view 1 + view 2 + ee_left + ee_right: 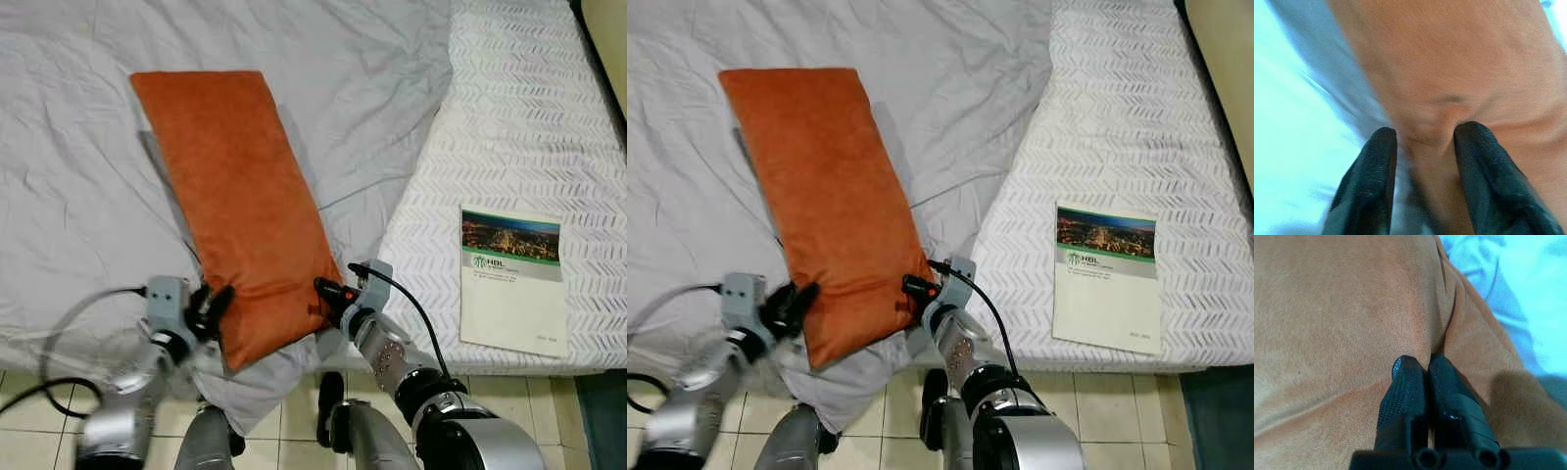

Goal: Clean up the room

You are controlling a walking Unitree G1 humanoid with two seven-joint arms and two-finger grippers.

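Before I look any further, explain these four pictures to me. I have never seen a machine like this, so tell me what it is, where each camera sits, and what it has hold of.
This is a walking humanoid robot with two silver arms, each ending in a gripper of two black fingers. The two wide pictures come from a stereo camera on its head, looking down at a bed. The two close pictures come from cameras on its wrists, looking along the fingers.

On the grey sheet lies a long orange pillow. Farther right, on the white patterned mattress, lies a booklet with a city photo on its cover.

The left gripper is at the pillow's near left edge, its fingers apart and not gripping it. The right gripper is at the pillow's other near edge, its fingers pressed together against the fabric.
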